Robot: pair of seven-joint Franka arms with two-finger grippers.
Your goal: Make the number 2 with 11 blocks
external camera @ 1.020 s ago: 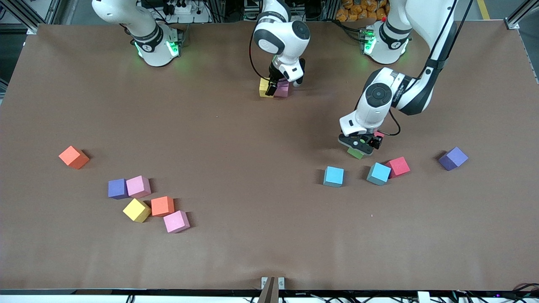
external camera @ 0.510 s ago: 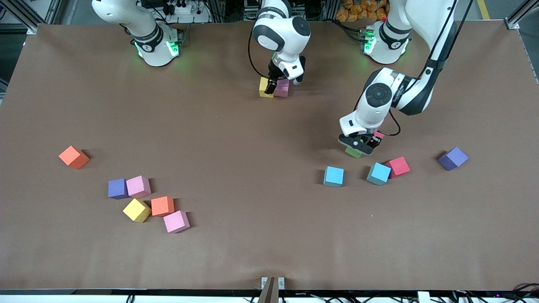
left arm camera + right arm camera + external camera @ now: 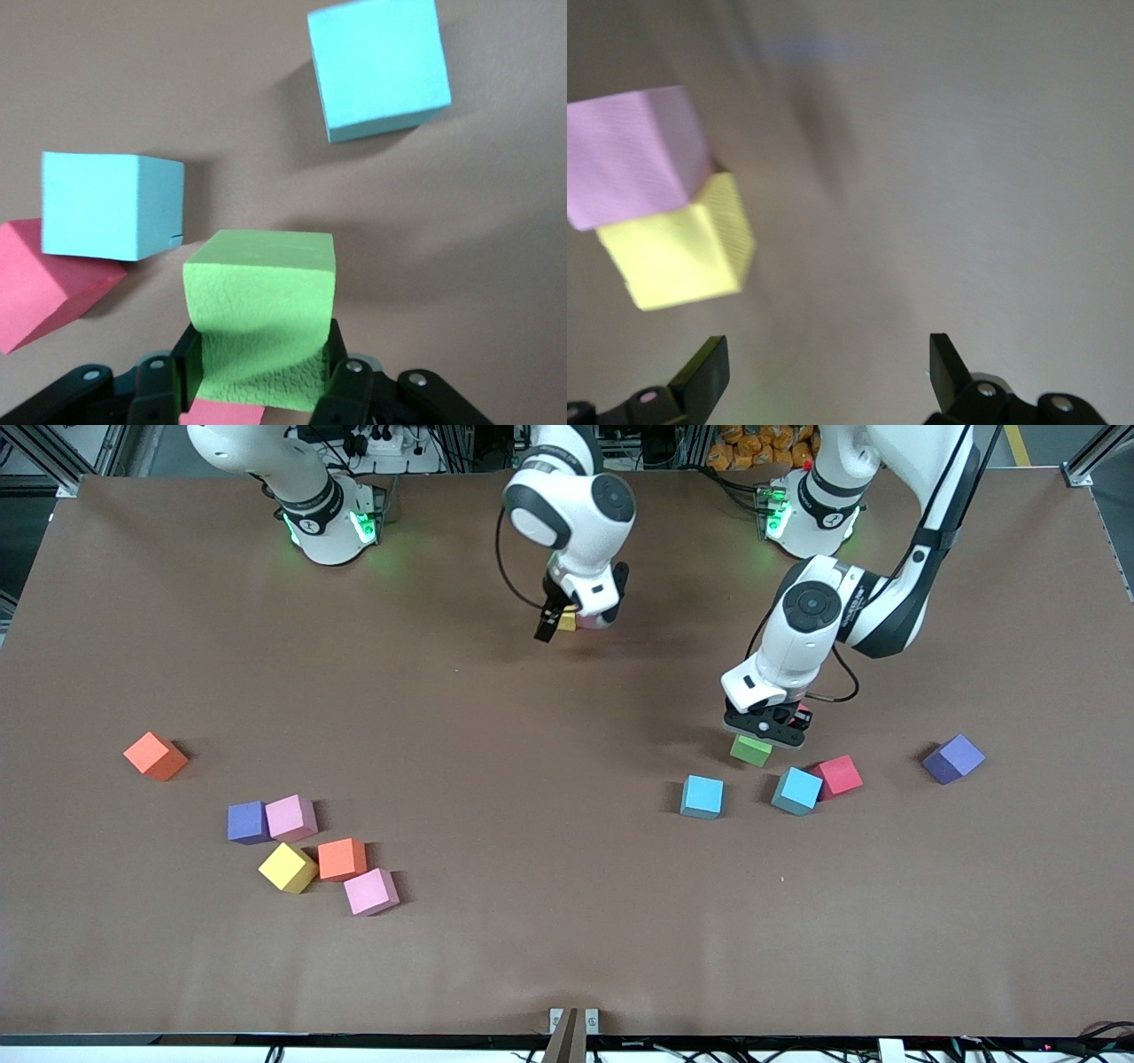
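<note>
My left gripper [image 3: 758,737] is shut on the green block [image 3: 751,751], whose sides are pinched between the fingers [image 3: 341,376]. It is just over the table, beside two light blue blocks [image 3: 702,795] [image 3: 796,790] and a crimson block [image 3: 838,776]. My right gripper [image 3: 563,615] hangs open and empty over a yellow block [image 3: 682,243] and a pink block [image 3: 633,155] that touch each other near the robots' bases. Only a sliver of the yellow block [image 3: 568,622] shows under the hand in the front view.
Toward the right arm's end lie an orange block [image 3: 155,755] and a cluster: purple [image 3: 247,822], pink [image 3: 291,817], yellow [image 3: 287,867], orange [image 3: 342,858], pink [image 3: 371,891]. A second purple cube [image 3: 953,758] sits toward the left arm's end.
My left gripper shut on the green block and has risen a little with it. My right gripper lifted away from the yellow and pink pair, still open.
</note>
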